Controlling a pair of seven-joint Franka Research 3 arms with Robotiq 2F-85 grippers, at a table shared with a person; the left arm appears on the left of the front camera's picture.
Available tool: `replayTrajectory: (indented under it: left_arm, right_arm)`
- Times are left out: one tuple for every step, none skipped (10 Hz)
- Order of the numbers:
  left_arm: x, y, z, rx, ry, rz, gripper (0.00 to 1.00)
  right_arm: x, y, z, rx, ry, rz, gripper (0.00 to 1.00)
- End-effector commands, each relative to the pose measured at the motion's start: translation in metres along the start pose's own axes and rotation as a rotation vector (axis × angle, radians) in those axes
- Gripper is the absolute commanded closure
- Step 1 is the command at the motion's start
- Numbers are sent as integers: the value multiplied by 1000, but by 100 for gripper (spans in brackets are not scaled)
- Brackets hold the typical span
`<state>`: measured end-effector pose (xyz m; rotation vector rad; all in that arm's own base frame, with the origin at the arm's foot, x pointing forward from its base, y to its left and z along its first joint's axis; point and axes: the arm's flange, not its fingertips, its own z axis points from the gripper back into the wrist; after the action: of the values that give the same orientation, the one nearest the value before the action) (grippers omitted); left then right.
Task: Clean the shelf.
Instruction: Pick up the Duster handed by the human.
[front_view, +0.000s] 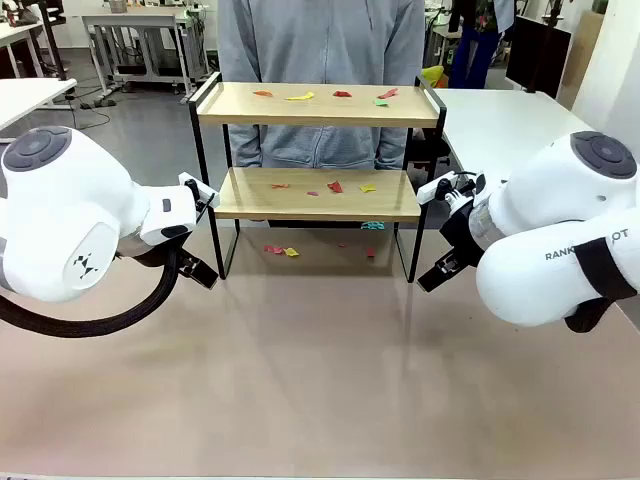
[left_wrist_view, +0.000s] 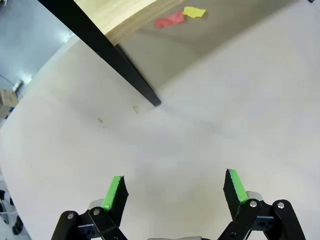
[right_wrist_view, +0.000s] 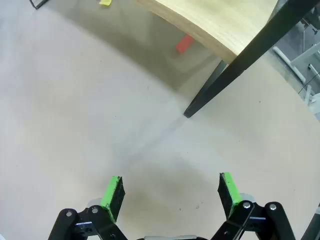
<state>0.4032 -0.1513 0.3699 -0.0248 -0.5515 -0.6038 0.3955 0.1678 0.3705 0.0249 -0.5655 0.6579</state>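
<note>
Shelf (front_view: 320, 118) stands between and just beyond my left gripper (front_view: 203, 272) and right gripper (front_view: 437, 274), both spread wide, gripping nothing.

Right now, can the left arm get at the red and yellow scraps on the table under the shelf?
Probably yes: the open left gripper hangs just outside the shelf leg, and bare table leads to the scraps. The lower board above them may cramp it.

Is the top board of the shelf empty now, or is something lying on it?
Not empty. Several small coloured scraps, orange, yellow, red and green, lie on the top board of the shelf.
</note>
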Motion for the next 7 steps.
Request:
replayTrajectory:
  left_arm:
    - [0,0,0,0,0,0,0]
    - [0,0,0,0,0,0,0]
    - [0,0,0,0,0,0,0]
    - [0,0,0,0,0,0,0]
    - [0,0,0,0,0,0,0]
    - [0,0,0,0,0,0,0]
    - [0,0,0,0,0,0,0]
  right_arm:
    - [0,0,0,0,0,0,0]
    - [0,0,0,0,0,0,0]
    - [0,0,0,0,0,0,0]
    - [0,0,0,0,0,0,0]
    - [0,0,0,0,0,0,0]
    - [0,0,0,0,0,0,0]
    - [0,0,0,0,0,0,0]
